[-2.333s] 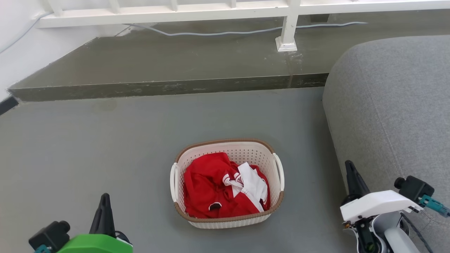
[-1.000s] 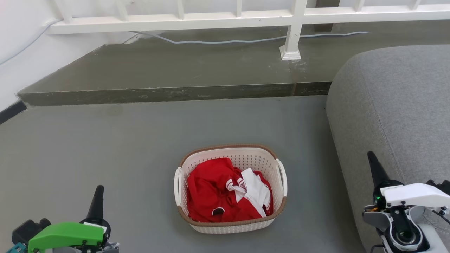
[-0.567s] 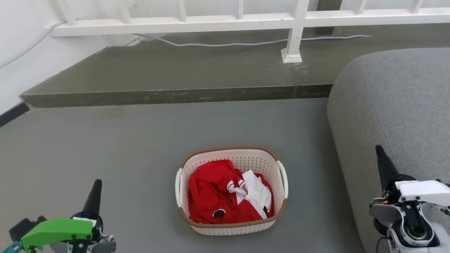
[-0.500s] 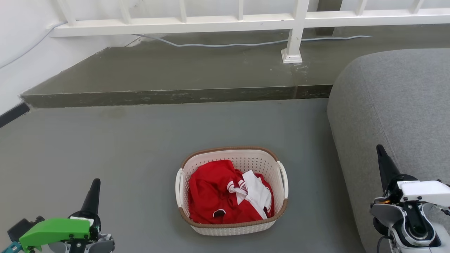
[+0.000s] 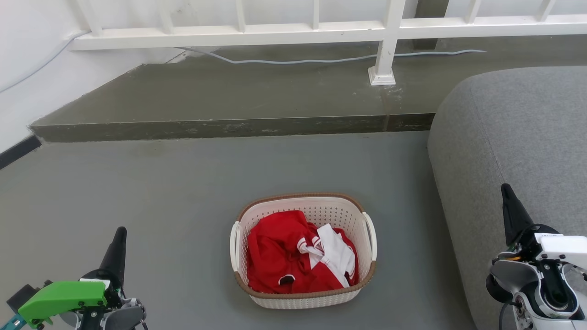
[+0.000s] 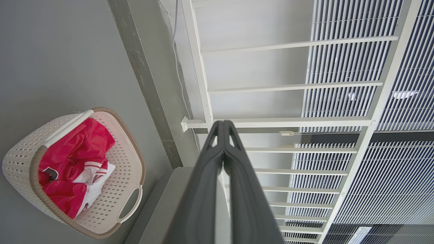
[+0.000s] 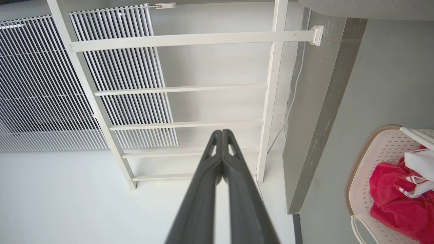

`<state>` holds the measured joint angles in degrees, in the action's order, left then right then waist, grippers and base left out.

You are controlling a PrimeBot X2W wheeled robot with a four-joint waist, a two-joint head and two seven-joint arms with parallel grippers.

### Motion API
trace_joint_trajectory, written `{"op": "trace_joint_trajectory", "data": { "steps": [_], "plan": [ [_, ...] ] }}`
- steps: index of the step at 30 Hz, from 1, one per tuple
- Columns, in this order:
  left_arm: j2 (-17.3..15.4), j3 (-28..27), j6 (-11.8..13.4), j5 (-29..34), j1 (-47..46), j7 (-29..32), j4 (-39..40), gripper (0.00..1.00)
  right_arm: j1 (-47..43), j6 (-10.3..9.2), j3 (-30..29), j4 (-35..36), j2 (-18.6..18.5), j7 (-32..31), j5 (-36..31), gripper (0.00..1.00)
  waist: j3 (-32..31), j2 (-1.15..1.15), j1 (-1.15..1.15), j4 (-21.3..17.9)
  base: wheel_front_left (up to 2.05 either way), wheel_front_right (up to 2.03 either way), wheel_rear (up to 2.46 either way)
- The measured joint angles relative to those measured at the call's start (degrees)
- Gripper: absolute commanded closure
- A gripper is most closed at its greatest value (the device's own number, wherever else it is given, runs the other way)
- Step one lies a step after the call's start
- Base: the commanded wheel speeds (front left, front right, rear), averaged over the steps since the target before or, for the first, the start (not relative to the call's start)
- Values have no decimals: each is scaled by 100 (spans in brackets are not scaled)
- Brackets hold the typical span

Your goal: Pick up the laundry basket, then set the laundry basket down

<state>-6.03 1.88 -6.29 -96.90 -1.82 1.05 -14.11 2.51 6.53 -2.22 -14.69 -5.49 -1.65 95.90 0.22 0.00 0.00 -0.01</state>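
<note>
At lower left in the head view I see the left claw [image 5: 119, 234] rising from a green wrist housing [image 5: 62, 297] above the grey floor [image 5: 137, 183]. Its two dark fingers are pressed together on nothing, and the left wrist view shows both fingers [image 6: 203, 189] meeting at the tips. Toward the centre, the laundry basket [image 5: 300, 300] stands upright on the floor, between the two claws and well apart from each. Its brown rim [image 5: 298, 196] is uppermost, with a white handle [image 5: 234, 245] on each side. Inside it lies a crumpled red garment [image 5: 275, 256], with a white garment [image 5: 337, 250] on top toward the right side. Behind the basket, a raised concrete step [image 5: 229, 91] carries the post of a white railing [image 5: 275, 32] and a pale cable [image 5: 298, 60]. Right of the basket, near it but apart, is a grey sofa [image 5: 518, 137]. At lower right, the right claw [image 5: 506, 190] points up in front of the sofa from a white housing [image 5: 562, 245]. Its fingers are likewise closed together and empty, as the right wrist view also shows.
</note>
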Motion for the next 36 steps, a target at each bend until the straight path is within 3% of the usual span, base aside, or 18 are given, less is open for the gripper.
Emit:
{"op": "trace_joint_trajectory", "data": {
  "steps": [36],
  "plan": [
    [0,-18,-57,0,-57,43,-90,100,51,2,-31,-83,1,-45,-1,100,-4,0,0,0,0,0,0]
  ]
}}
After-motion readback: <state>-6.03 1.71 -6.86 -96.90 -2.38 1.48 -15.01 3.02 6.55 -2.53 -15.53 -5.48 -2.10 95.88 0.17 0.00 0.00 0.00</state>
